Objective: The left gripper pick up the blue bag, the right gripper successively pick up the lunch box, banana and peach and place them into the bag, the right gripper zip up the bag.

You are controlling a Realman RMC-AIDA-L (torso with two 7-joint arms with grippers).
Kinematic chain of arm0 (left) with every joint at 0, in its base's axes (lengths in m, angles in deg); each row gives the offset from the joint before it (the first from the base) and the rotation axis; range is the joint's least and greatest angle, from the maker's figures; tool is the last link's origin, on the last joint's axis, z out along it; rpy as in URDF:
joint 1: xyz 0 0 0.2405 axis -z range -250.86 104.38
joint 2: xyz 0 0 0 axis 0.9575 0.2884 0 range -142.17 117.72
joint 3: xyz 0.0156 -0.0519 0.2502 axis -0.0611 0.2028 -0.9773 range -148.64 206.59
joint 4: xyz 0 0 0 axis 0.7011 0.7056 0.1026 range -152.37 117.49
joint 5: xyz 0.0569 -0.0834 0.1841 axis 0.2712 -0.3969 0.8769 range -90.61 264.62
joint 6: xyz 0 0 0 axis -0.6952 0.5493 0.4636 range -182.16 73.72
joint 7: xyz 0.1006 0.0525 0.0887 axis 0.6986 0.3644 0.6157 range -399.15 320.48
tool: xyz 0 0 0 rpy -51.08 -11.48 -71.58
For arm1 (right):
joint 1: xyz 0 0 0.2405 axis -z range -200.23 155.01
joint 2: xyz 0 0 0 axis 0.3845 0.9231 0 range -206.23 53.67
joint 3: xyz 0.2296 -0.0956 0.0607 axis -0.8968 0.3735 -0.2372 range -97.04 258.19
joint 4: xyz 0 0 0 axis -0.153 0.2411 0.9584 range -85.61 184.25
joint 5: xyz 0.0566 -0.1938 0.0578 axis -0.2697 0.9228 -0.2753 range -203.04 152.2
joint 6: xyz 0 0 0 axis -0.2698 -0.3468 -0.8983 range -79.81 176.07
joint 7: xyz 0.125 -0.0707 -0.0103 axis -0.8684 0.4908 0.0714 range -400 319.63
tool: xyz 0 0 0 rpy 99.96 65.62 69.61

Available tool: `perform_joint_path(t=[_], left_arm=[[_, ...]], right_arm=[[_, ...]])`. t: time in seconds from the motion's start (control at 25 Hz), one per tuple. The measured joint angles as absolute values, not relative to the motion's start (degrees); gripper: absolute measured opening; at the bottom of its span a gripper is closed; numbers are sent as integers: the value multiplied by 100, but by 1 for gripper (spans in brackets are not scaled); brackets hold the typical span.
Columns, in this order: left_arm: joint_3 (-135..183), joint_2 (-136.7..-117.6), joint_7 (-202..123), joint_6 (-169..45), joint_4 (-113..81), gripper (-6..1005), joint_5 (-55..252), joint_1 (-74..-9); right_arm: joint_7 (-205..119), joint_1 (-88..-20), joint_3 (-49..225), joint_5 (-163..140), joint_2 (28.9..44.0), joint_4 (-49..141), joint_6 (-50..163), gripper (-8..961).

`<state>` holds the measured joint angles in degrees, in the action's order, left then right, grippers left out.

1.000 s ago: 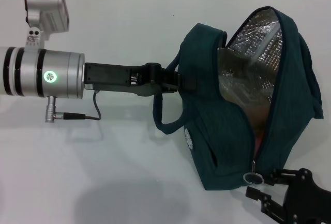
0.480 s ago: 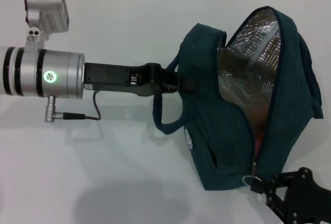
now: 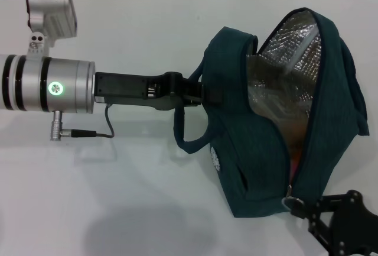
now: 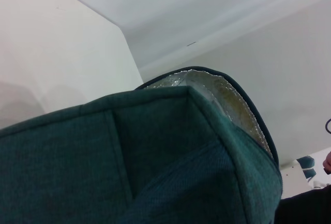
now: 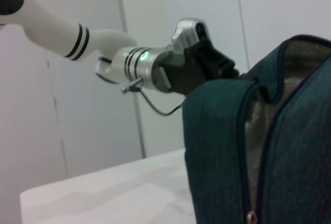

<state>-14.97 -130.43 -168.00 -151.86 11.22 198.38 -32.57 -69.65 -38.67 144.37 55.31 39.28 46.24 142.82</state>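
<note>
The left gripper [image 3: 204, 94] is holding the blue bag [image 3: 260, 143] steady on the white bench [image 3: 118, 197], its jaws pinching a handle on the bag's side. The bag's top is gaping open, showing shiny lining. The right gripper [image 3: 304, 208] is sitting at the bag's zipper pull [image 3: 290, 200], jaws closing narrow around it.

Bag: large dark teal-blue fabric tote bag [image 3: 260, 167] — plain weave, small white round logo [image 3: 216, 158] on its side.
Lining: crinkled silver foil lining [image 3: 289, 61].
Left arm: silver-white cylindrical arm [image 3: 47, 83] with black bands — green glowing ring light [image 3: 56, 88]; black left gripper [image 3: 198, 95].
Right gripper [image 3: 307, 208]: black.
Surface: white table [image 3: 118, 197].
</note>
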Motion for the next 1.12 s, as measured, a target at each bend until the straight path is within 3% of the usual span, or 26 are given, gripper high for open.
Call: perform_joint_path(t=[0.28,1.12], left_arm=[[-1497,-13038,-16799,-15186,1122,94,19834,-3267],[-1498,-13142,-15867,-15211,1159,97,19252,-3552]], right_arm=[[-6922,-3617,14438,5137,3895,4561,14720,4],[-6926,-3752,14368,4863,3902,4563,15385,5]])
